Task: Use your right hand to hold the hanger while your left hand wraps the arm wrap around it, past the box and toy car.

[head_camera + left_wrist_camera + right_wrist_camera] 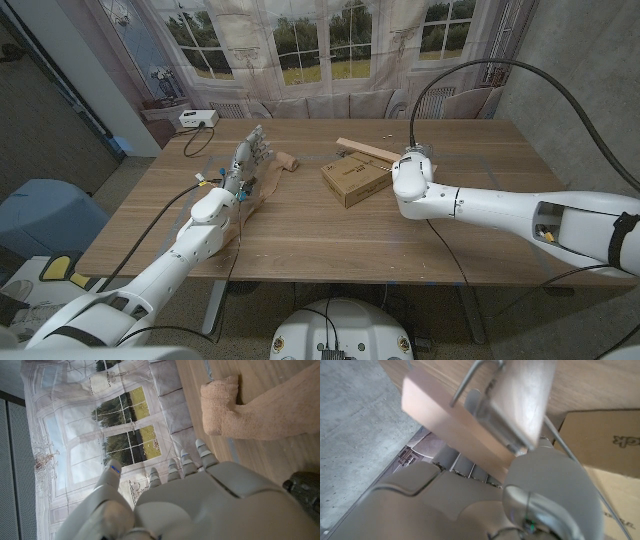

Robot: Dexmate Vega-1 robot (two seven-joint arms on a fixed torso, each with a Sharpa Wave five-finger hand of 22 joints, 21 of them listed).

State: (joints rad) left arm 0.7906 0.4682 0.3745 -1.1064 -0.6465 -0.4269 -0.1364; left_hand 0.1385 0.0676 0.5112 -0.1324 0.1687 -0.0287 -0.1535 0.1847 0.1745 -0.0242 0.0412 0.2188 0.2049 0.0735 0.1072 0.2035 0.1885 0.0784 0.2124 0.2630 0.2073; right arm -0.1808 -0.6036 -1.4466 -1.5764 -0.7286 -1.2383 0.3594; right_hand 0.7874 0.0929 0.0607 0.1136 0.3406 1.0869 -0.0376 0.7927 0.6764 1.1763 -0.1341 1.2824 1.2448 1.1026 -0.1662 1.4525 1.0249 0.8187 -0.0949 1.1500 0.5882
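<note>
The beige arm wrap (272,172) lies crumpled on the wooden table (300,235) right beside my left hand (243,163). That hand stands with its fingers spread upward and nothing in it. In the left wrist view the arm wrap (250,412) lies just past my left hand (200,495). A brown cardboard box (354,178) sits at mid-table. Behind it lies the wooden hanger (366,150), its near end at my right hand (414,160). In the right wrist view the hanger (470,415) with its metal wire is gripped against my right hand (540,495), beside the box (610,450).
A white device (198,118) with a cable sits at the table's far left corner. A black cable (470,70) arcs over the right arm. A blue chair (40,215) stands left of the table. A printed window backdrop hangs behind.
</note>
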